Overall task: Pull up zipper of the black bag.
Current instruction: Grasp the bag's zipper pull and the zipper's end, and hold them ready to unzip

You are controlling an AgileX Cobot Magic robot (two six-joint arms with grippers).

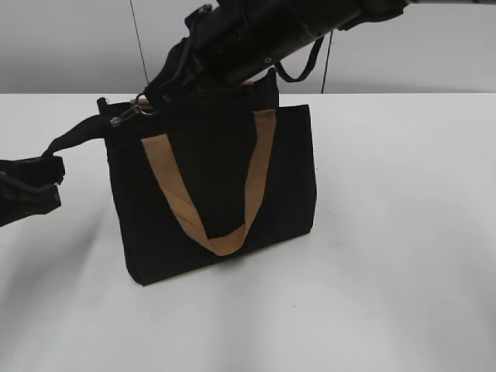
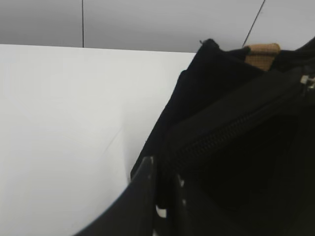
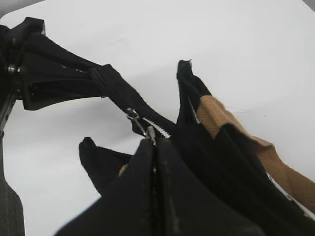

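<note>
The black bag [image 1: 217,194] stands upright on the white table, its tan handle [image 1: 257,170] hanging down the front. The small silver zipper [image 1: 128,116] sits at the bag's top left corner. My right gripper [image 1: 157,96] reaches across the bag's top and is shut on the zipper pull [image 3: 142,127], which sticks out at its fingertips [image 3: 155,146]. My left gripper [image 1: 32,184] is left of the bag, shut on the black tail strap [image 1: 77,138] of the zip track and holding it taut. In the left wrist view the jaws [image 2: 166,184] pinch black fabric beside the zip track [image 2: 221,132].
The white table [image 1: 403,248] spreads around the bag, with a grey wall behind it. The right arm [image 1: 279,31] crosses above the bag from the upper right. The left gripper shows in the right wrist view [image 3: 24,73].
</note>
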